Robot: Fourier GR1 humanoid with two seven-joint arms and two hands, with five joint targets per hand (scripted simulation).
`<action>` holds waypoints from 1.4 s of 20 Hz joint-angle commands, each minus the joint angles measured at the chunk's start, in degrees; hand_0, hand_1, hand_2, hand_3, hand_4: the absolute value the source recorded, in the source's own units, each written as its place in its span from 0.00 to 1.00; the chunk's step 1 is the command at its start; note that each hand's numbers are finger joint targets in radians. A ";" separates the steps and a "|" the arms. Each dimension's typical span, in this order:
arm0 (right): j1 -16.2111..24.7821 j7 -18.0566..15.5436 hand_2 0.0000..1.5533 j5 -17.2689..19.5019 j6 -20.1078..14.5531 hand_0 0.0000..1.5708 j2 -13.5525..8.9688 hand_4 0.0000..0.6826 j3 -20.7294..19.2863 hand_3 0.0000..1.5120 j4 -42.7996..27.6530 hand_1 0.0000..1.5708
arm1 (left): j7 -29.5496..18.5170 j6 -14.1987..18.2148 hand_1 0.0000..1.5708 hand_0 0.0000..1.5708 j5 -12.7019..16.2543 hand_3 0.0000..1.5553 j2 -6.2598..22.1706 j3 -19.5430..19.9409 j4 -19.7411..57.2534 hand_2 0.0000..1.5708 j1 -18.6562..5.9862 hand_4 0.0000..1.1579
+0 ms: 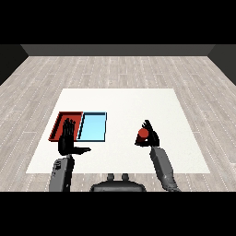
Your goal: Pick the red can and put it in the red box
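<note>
Two trays, the red tray (59, 120) and light blue tray (93, 127), lie side by side on the white table (138, 101), the left hand (68, 138) with straight fingers over the red one, while well apart the right hand (150, 135) curls round the red can (143, 133).

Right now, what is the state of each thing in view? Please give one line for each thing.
Red can: lifted off the table, held in the right robot hand.
Right robot hand: curled round the red can.
Left robot hand: open, fingers straight, over the red tray.
Red tray: holds no can.
Light blue tray: holds nothing.
</note>
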 commanded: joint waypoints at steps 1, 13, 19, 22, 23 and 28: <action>0.03 2.17 0.00 0.57 -1.70 0.00 0.40 0.00 1.00 0.00 -1.79 0.00 | 0.78 0.00 0.00 0.00 -0.35 0.00 -0.67 -1.00 -0.48 0.00 -0.30 0.00; -6.96 3.52 0.00 0.30 -6.02 0.00 0.96 0.00 -0.79 0.00 5.80 0.00 | -0.76 -2.06 0.00 0.00 1.29 0.00 0.68 0.89 -1.14 0.00 1.44 0.00; -6.55 3.90 0.95 7.09 -13.97 0.97 0.36 0.84 2.46 0.95 5.22 0.97 | -2.51 1.87 0.00 0.00 -2.71 0.00 -2.15 -1.26 4.37 0.00 -3.54 0.00; -10.62 0.34 0.95 7.66 -13.71 0.98 -0.64 0.84 0.46 0.94 13.15 0.98 | 0.58 -0.09 0.00 0.00 0.32 0.00 -0.26 0.00 -3.08 0.00 1.48 0.00; -10.01 2.44 0.95 8.72 -16.78 0.98 1.48 0.84 2.41 0.94 9.82 0.98 | -2.56 0.85 0.00 0.00 -1.95 0.00 -1.71 -1.28 0.09 0.00 1.28 0.00; -6.73 3.65 0.95 9.81 -15.15 0.97 0.38 0.81 3.48 0.94 6.75 0.97 | 2.16 0.98 0.00 0.00 0.11 0.00 -0.07 0.60 0.65 0.00 -4.16 0.00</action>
